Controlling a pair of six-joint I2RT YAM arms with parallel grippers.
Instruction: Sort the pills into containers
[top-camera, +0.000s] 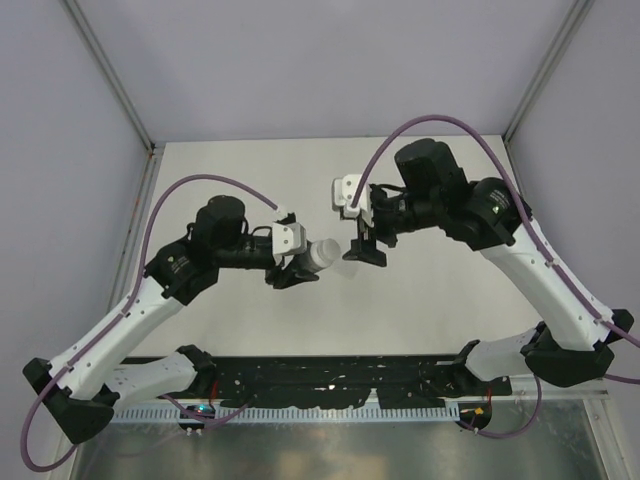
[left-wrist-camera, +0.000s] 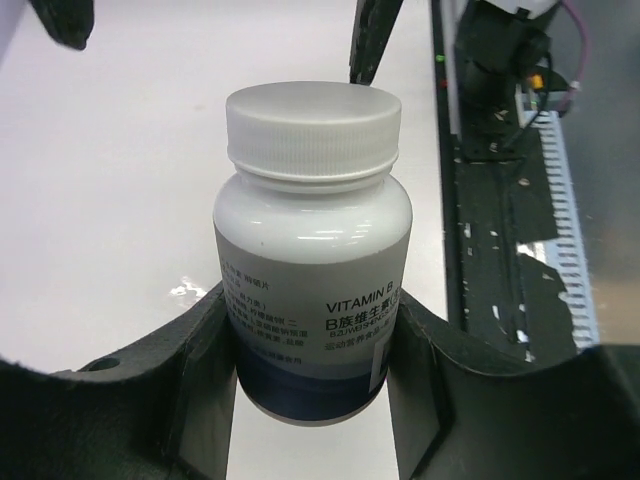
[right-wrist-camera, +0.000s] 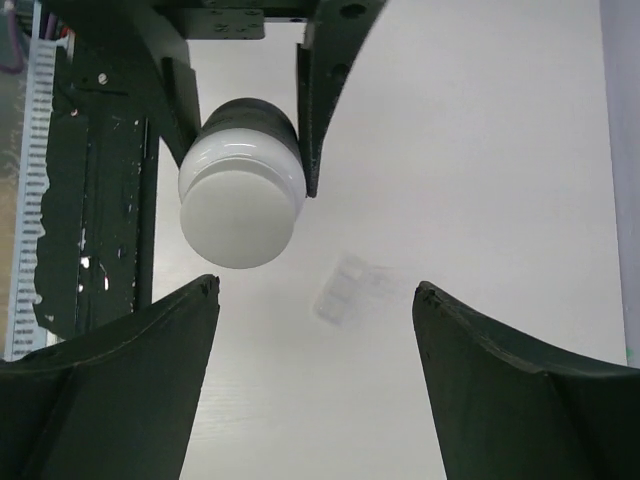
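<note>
— What do you have on screen besides the job itself?
— I see a pale, matt surface (top-camera: 430, 310), boxed in by plain grey walls (top-camera: 330, 60). A metal post (top-camera: 110, 75) runs to each far corner.
— And along the near edge?
— A black plate (top-camera: 330, 378) full of holes, scuffed with white marks. Just in front of it I make out a white ridged strip (top-camera: 330, 412), then a dull metal sheet (top-camera: 330, 455).

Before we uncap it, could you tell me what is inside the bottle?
Nothing shows: the white cap is on the bottle, gripped by the left hand, and its walls hide the contents.
</note>
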